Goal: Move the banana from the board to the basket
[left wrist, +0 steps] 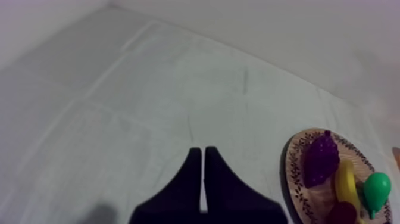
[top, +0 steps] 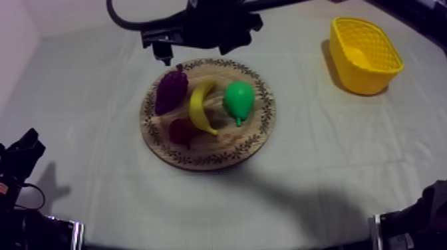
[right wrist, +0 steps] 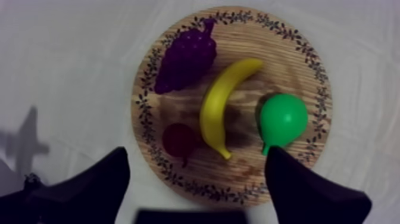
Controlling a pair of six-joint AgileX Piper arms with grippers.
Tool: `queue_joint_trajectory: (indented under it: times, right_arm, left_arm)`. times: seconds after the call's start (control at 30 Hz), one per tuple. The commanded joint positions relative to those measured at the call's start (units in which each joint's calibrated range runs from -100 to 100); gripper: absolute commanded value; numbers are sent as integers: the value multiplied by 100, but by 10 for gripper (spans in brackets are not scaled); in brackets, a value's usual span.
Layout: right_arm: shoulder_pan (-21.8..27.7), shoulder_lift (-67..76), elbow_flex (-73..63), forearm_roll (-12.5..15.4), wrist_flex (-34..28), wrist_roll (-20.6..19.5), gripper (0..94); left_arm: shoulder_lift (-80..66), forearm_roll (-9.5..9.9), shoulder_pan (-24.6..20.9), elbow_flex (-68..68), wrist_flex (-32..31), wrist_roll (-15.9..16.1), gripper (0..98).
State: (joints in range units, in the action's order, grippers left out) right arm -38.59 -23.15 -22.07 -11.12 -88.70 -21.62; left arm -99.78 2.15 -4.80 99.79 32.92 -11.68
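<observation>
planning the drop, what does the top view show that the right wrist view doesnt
The top view adds the yellow lattice-walled basket, standing off to my right. The right wrist view adds that my right gripper is open. Both share the round wooden board with patterned rim, carrying the yellow banana, green pear, purple grapes and small red fruit.

**Fruit board mid-table, basket far right**

Round wooden board [top: 256, 136] with a patterned rim sits mid-table on the grey-white cloth [top: 86, 120]. On it:
- banana [top: 201, 106] in the middle
- grapes [top: 171, 92] just beside it at left
- pear [top: 239, 100] just beside it at right
- small red fruit [top: 181, 131] by the banana's near end

Upright yellow basket [top: 364, 54] sits well apart, far right. Black right arm [top: 199, 26] hangs over the board's far rim. The left arm [top: 20, 159] sits low at the left edge.
</observation>
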Motion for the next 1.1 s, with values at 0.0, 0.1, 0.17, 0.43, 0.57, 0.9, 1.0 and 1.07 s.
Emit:
queue_joint_trajectory:
  times: [0.0, 0.1, 0.17, 0.43, 0.57, 0.9, 1.0, 1.07]
  right_arm:
    - [35, -163, 42, 29, 131, 21, 624]
    - [93, -468, 41, 50, 264, 47, 618]
    - [127, -699, -4, 62, 327, 60, 615]
    - [207, -1575, -211, 115, 574, 109, 599]
    - [222, -1965, -396, 151, 615, 148, 591]
    - [276, -2812, -896, 204, 699, 223, 547]
    - [288, -3010, -1009, 209, 723, 240, 531]
    - [300, -3117, -1086, 215, 719, 253, 521]
  left_arm:
    - [-5, 3, -1, -1, -1, 0, 1]
    - [-5, 3, -1, -1, -1, 0, 1]
    - [-5, 3, -1, -1, -1, 0, 1]
    - [-5, 3, -1, -1, -1, 0, 1]
    - [-5, 3, -1, -1, -1, -1, 1]
    - [-5, 3, -1, -1, -1, -2, 1]
    - [-5, 3, -1, -1, -1, -2, 1]
    - [-5, 3, -1, -1, -1, -2, 1]
